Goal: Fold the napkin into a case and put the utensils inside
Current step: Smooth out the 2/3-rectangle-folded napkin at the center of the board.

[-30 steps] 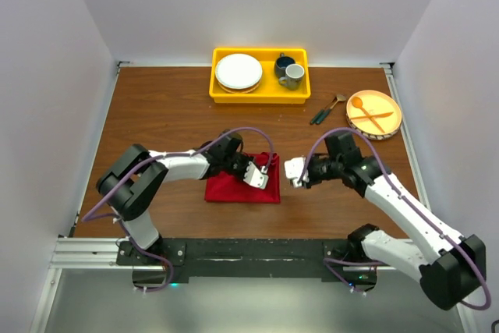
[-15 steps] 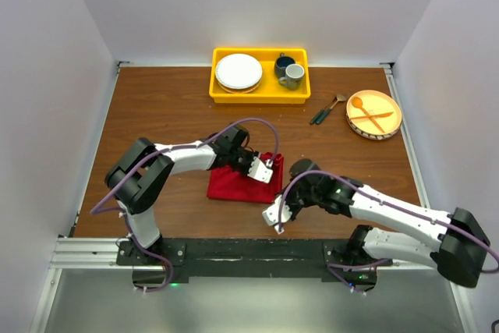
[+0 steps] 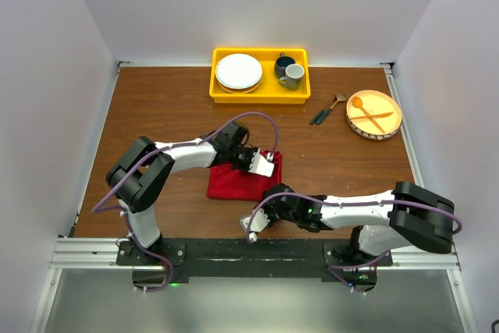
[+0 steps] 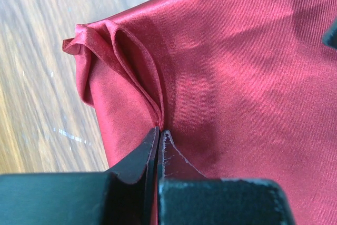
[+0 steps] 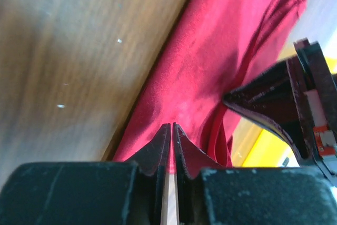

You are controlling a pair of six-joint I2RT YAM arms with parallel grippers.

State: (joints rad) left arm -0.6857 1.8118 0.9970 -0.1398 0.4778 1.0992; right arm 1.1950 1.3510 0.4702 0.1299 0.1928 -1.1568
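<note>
Entry one: napkin (image 3: 234,183); red cloth, folded to a squarish pad on the table (image 3: 156,122), not yet folded narrow and long enough to pocket cutlery; it is lying under the left hand's fingertips and under the right hand's.

Entry two: left gripper (image 4: 158,131); we are recording its jaws as pressed together on the napkin, pinching the layered edge; a loose fold is curling open just ahead of its tips; we are judging that it is holding this edge so the layers do not slide apart, or so the edge can be carried over for the next fold.

Entry three: right gripper (image 5: 172,126); jaws are standing narrow, with only a slit between them and nothing in it; it is hovering low over the napkin's near hem, with red cloth under its tips; we are judging the narrow set as a way to get slim tips at the hem; we cannot tell whether it is touching the cloth.

Entry four: utensils (image 3: 326,111); they are lying well beyond the left gripper and off to its right, near the yellow tray (image 3: 222,97); neither hand is near them, sensibly, since nothing is ready to receive them.
</note>
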